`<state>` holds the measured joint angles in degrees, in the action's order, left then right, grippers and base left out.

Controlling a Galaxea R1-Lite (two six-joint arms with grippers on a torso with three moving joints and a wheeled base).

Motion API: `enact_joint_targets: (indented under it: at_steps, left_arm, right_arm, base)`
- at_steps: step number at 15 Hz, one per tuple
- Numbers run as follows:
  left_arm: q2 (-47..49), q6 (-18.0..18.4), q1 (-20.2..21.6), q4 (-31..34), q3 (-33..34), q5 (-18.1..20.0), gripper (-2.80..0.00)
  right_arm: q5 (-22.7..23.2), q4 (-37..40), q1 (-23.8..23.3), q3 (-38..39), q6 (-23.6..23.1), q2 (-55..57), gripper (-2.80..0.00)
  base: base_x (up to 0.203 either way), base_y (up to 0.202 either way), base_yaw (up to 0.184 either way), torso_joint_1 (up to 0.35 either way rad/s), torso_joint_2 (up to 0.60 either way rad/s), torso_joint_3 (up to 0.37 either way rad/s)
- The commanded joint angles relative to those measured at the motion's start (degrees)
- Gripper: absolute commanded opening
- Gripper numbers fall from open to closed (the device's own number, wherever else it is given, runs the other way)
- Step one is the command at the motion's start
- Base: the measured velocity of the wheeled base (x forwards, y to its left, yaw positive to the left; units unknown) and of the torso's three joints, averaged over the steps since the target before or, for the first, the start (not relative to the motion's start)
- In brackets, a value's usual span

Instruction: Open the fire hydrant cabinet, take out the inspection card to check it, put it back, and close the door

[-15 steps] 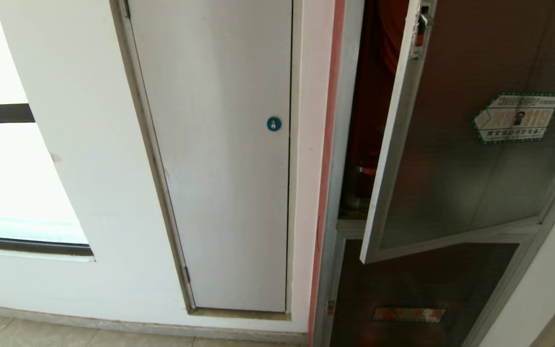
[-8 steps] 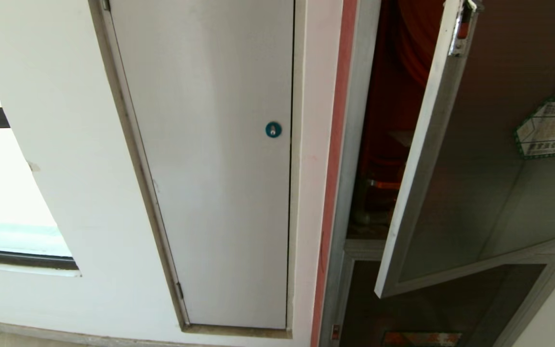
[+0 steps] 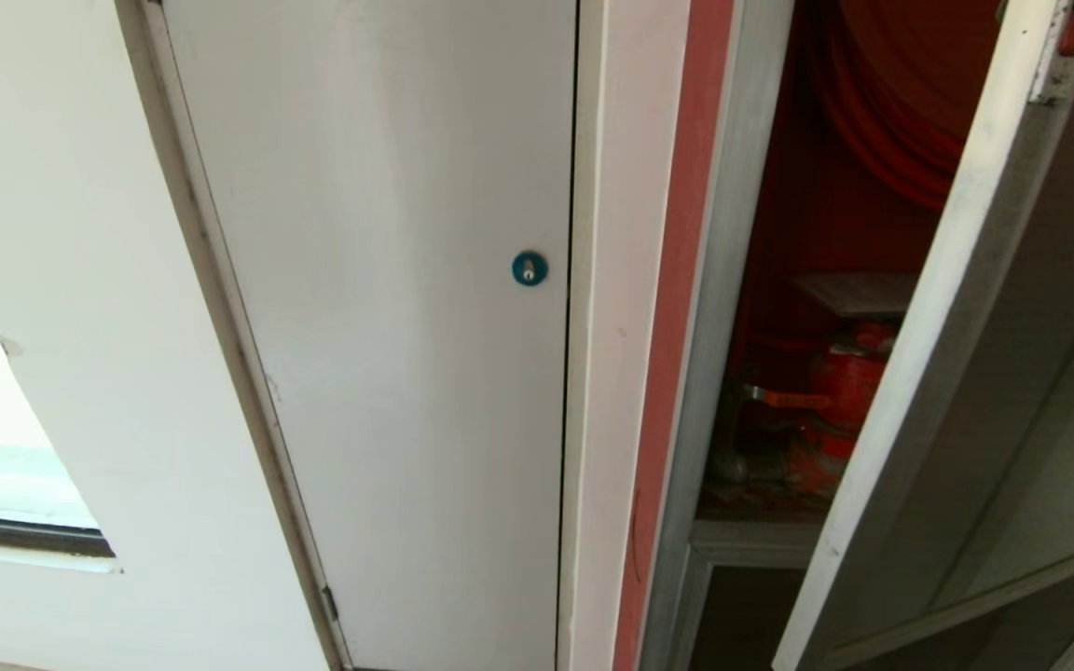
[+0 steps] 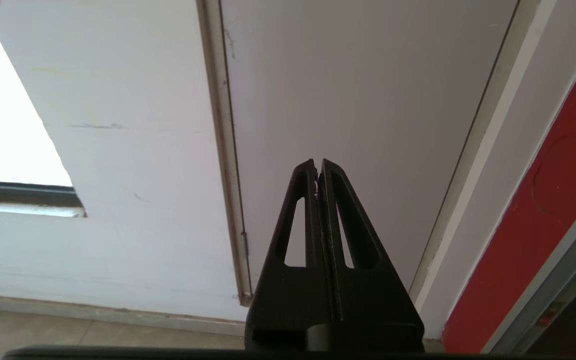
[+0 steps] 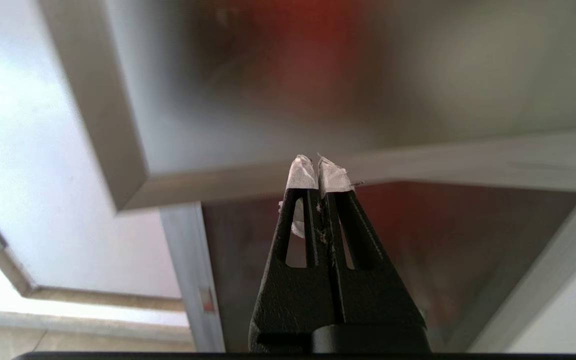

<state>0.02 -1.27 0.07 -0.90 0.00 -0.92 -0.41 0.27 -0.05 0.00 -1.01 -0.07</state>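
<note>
While my head camera looks down at the wall, I see the tall silver aluminium-framed fire hydrant cabinet [image 3: 733, 280] filling the right side of the frame, with a red strip [image 3: 677, 308] running down its left edge. Its large silver-framed dark glass door [image 3: 929, 373] stands swung open, the pale frame edge slanting from the upper right corner toward the bottom right, with a small red latch [image 3: 1071, 33] at the very top of that edge. Through the gap between frame and door I see the coiled red hose [image 3: 882, 121] in the upper part and a red valve [image 3: 840, 391] lower down, with a flat pale piece just above it. That piece is the inspection card. To the left of the cabinet, across the centre of the frame, is a plain white door [image 3: 388, 326] with a round blue lock [image 3: 529, 268] near its right edge. Neither arm shows in the head view. In the left wrist view my black left gripper [image 4: 318, 167] has its fingers pressed together, holding nothing, pointing at the white door. In the right wrist view my black right gripper [image 5: 319, 167], its fingertips wrapped in white tape, is likewise closed and empty, pointing at the bottom rail of the open glass door.
</note>
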Motion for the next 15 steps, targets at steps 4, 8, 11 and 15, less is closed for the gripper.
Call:
enact_joint_targets:
  at_steps: [4, 8, 11, 15]
  left_arm:
    - [0.0, -0.1, 0.0, 0.0, 0.0, 0.0, -2.80]
    - [0.0, -0.1, 0.0, 0.0, 0.0, 0.0, -2.80]
    - [0.0, -0.1, 0.0, -0.1, 0.0, 0.0, -2.80]
    - [0.0, -0.1, 0.0, -0.1, 0.0, 0.0, -2.80]
  right_arm:
    - [0.0, 0.0, 0.0, 0.0, 0.0, 0.0, -2.80]
    - [0.0, 0.0, 0.0, 0.0, 0.0, 0.0, -2.80]
    - [0.0, 0.0, 0.0, 0.0, 0.0, 0.0, -2.80]
    - [0.0, 0.0, 0.0, 0.0, 0.0, 0.0, -2.80]
  base:
    - [0.186, 0.000, 0.000, 0.005, 0.00, 0.001]
    - [0.025, 0.000, 0.000, 0.006, 0.00, -0.001]
    - [0.000, 0.000, 0.000, 0.000, 0.00, 0.000]
    - [0.000, 0.000, 0.000, 0.000, 0.00, 0.000]
